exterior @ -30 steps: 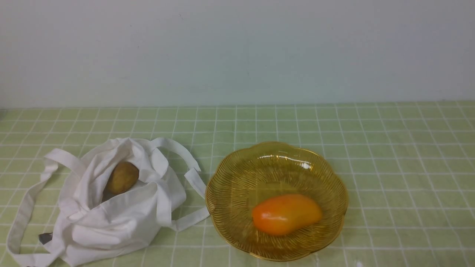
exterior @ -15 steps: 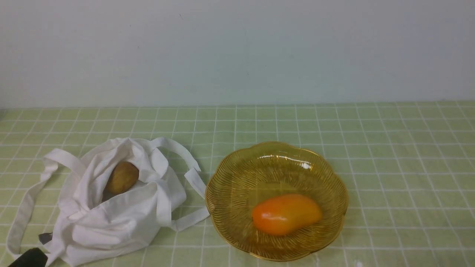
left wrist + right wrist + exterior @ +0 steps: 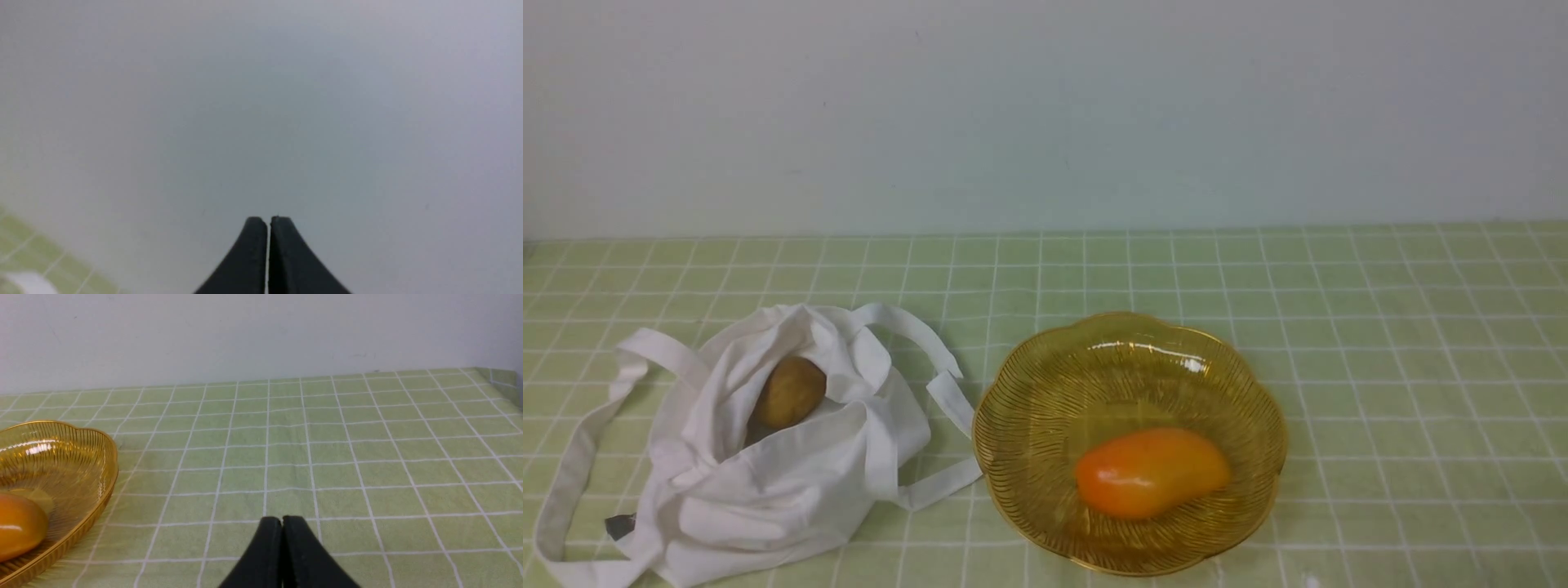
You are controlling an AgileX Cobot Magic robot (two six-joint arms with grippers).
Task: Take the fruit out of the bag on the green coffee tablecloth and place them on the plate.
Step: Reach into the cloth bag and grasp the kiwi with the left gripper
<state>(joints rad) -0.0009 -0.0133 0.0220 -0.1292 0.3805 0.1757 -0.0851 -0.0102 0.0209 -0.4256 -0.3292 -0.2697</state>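
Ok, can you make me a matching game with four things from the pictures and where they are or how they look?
1. rough brown oval fruit
2. glossy orange mango-shaped fruit
3. white cloth bag with long straps
4. black left gripper

A. shut
B. in the yellow glass plate
C. in the bag's opening
D. crumpled, left of the plate

Pairs: 1-C, 2-B, 3-D, 4-A

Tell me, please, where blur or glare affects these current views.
Left wrist view: badly blurred, green checked cloth and left gripper soft-edged; front view: slightly soft, glare on the amber glass dish; right wrist view: sharper, highlights on dish and orange fruit.
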